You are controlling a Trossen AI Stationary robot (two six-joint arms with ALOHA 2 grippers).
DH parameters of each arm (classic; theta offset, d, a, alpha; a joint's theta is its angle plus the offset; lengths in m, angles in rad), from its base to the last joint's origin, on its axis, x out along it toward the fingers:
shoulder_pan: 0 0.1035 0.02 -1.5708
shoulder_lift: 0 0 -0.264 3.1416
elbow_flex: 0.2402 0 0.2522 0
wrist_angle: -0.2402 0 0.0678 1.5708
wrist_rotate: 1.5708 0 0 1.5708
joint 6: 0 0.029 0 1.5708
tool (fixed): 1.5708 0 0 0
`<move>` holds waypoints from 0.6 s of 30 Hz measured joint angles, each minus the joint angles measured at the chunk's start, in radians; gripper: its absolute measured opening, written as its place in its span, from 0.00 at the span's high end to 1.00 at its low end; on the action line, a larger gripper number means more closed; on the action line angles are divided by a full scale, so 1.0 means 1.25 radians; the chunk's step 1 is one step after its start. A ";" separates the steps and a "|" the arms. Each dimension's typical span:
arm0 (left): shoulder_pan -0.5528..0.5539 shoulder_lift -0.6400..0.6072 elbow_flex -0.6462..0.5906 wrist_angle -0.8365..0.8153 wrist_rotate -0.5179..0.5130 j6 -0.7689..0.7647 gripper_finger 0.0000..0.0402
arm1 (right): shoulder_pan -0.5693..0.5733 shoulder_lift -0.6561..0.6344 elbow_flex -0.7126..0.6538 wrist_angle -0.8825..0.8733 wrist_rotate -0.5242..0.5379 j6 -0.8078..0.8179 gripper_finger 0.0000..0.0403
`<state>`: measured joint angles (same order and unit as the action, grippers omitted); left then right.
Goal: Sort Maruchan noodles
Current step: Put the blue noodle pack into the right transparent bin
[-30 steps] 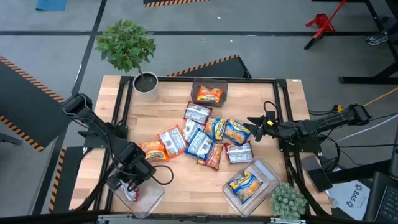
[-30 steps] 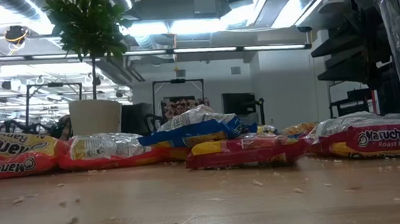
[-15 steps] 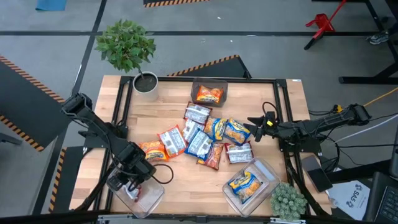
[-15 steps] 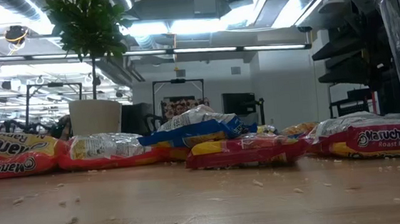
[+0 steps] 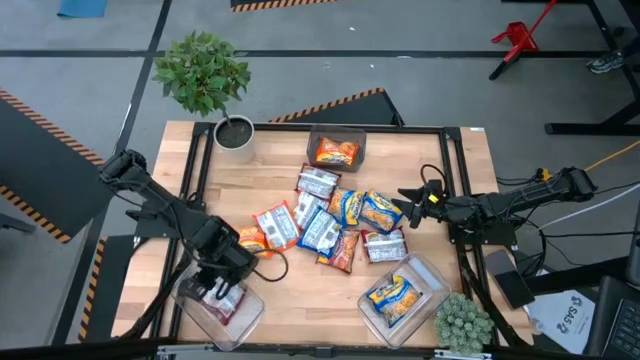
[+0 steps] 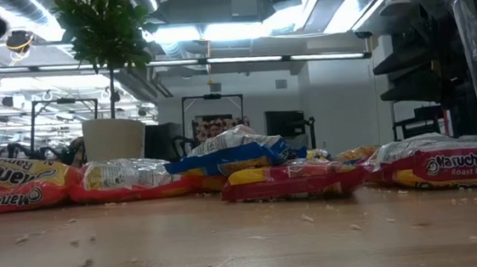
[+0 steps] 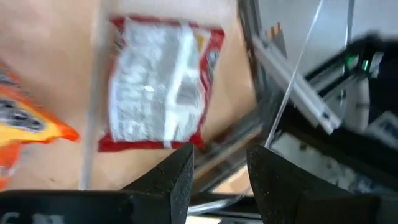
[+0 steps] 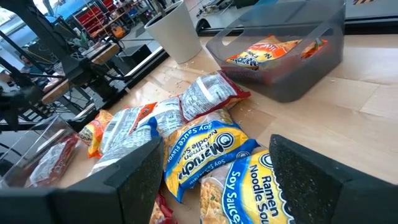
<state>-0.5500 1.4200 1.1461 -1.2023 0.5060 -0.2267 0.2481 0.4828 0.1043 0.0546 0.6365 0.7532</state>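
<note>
The Maruchan noodles [image 5: 330, 222] lie in a loose heap mid-table, orange, blue-and-yellow and silver-and-red packets overlapping. One orange packet [image 5: 243, 240] lies at the heap's left. A silver-and-red packet [image 7: 158, 87] lies flat in the clear bin [image 5: 240, 318] at the near left corner. My left gripper [image 5: 226, 274] hovers open just above that bin's far edge, touching nothing. My right gripper [image 5: 412, 208] waits wide open at the heap's right side, beside a blue-and-yellow packet [image 8: 205, 146].
A dark bin [image 5: 336, 135] at the far edge holds an orange packet [image 8: 267, 53]. A clear bin [image 5: 432, 272] near right holds a blue-and-yellow packet. A potted plant [image 5: 205, 75] stands at the far left corner and a small succulent [image 5: 462, 322] at the near right. Crumbs dot the wood.
My left gripper has drawn back from over the near-left bin, moving toward the table's right and far side. The silver-and-red packet now lies partly uncovered in that bin.
</note>
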 joint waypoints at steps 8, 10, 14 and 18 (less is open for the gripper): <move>0.113 0.000 0.180 0.054 -0.394 0.036 0.65 | 0.000 0.000 0.000 -0.005 0.001 0.000 0.30; 0.133 -0.001 0.205 0.125 -0.535 0.091 0.65 | 0.000 0.000 0.000 -0.006 0.001 0.000 0.30; 0.167 0.000 0.192 0.259 -0.631 0.178 0.65 | 0.000 0.000 0.000 -0.012 0.001 0.000 0.30; 0.195 0.035 0.142 0.311 -0.630 0.235 0.65 | 0.000 0.000 0.000 -0.022 0.000 0.000 0.30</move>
<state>-0.3062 1.4639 1.3231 -0.8136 -0.2809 0.0671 0.2481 0.4828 0.1043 0.0276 0.6369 0.7531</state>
